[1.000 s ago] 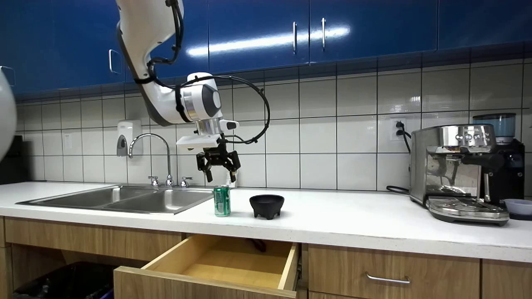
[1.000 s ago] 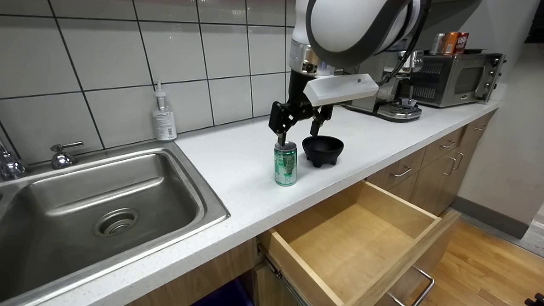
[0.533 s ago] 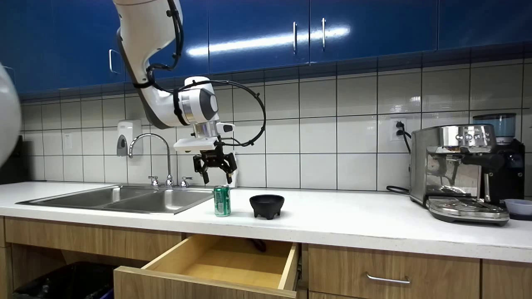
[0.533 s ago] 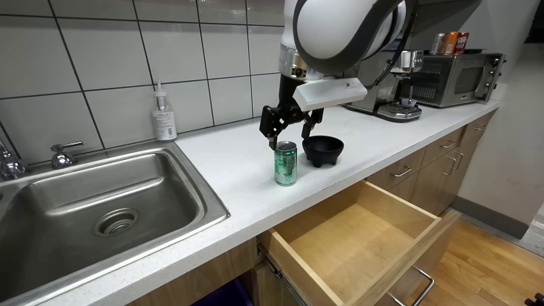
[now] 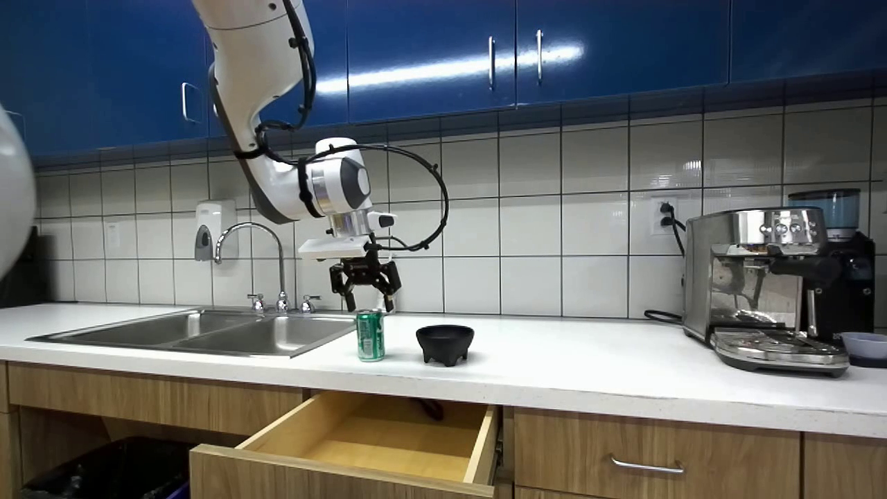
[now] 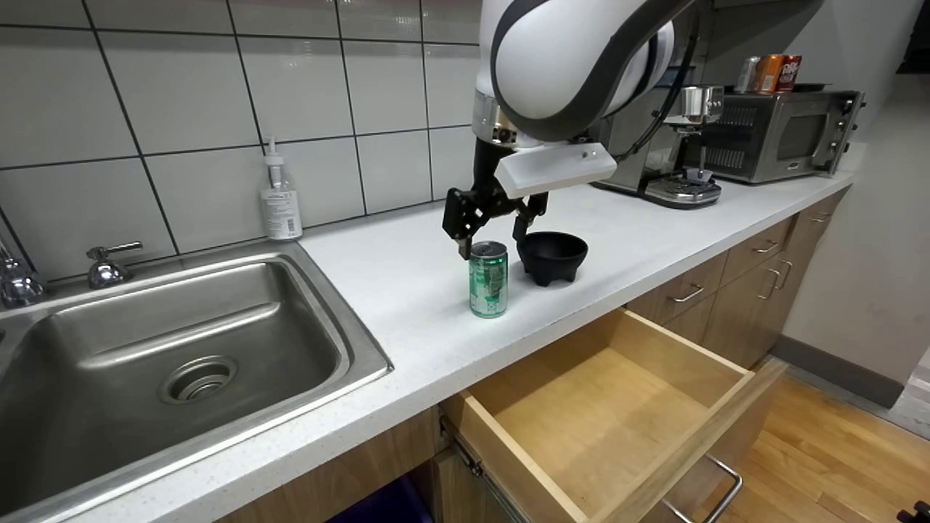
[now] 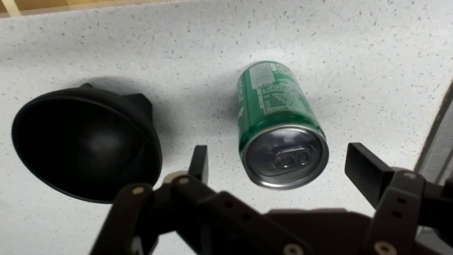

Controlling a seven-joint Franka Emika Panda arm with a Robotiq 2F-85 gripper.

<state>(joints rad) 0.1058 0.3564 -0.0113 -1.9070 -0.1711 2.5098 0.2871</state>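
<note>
Since half a second ago, the gripper (image 5: 370, 305) has come down a little and edged toward the right in an exterior view. The can (image 6: 488, 283), bowl (image 6: 552, 256) and drawer (image 6: 596, 428) stay where they were. Spread wide, the fingers (image 7: 366, 173) point down above the counter (image 7: 371, 81). In the wrist view they lie to either side of the can's top, with a strip of counter showing between each finger and the can; neither touches it. Whether they are level with its top or above it is hard to tell. Green and upright, the can stands on the counter between the sink (image 6: 182, 305) and the bowl. The bowl, black and on short legs, stands near it, not touching. In front of both, below the counter's edge, the drawer is pulled out, its pale floor in view. A soap bottle (image 6: 282, 207) stands behind the sink's corner. Past the bowl come the coffee machine (image 5: 734, 284), the grinder (image 5: 856, 284) and an oven (image 6: 792, 138) with three cans (image 6: 770, 73) on top.
</note>
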